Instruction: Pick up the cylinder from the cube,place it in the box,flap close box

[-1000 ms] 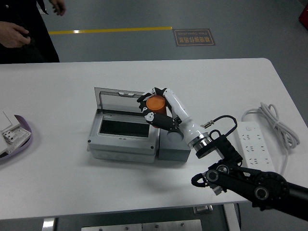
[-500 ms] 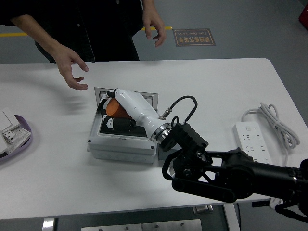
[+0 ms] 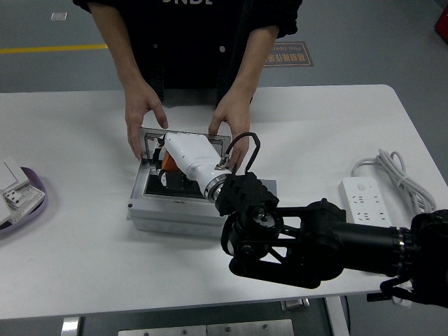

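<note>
My right hand (image 3: 166, 162), white with black fingers, is shut on the orange cylinder (image 3: 169, 162). It holds the cylinder low over the dark opening of the grey box (image 3: 168, 210), at the opening's back left. The box's lid (image 3: 183, 136) stands open at the far side. A person at the far side has one hand (image 3: 143, 115) on the lid's left corner and the other hand (image 3: 231, 115) on its right corner. My black right arm (image 3: 308, 241) hides most of the grey cube (image 3: 270, 186) to the right of the box.
A white power strip (image 3: 367, 203) with its coiled cable (image 3: 400, 178) lies at the right. At the left edge sits a purple-rimmed tray (image 3: 31, 203) holding white parts. The person's body blocks the far side behind the box.
My right hand carried the cylinder from above the cube leftward and down over the box opening. The person stepped up and put both hands on the open lid.
</note>
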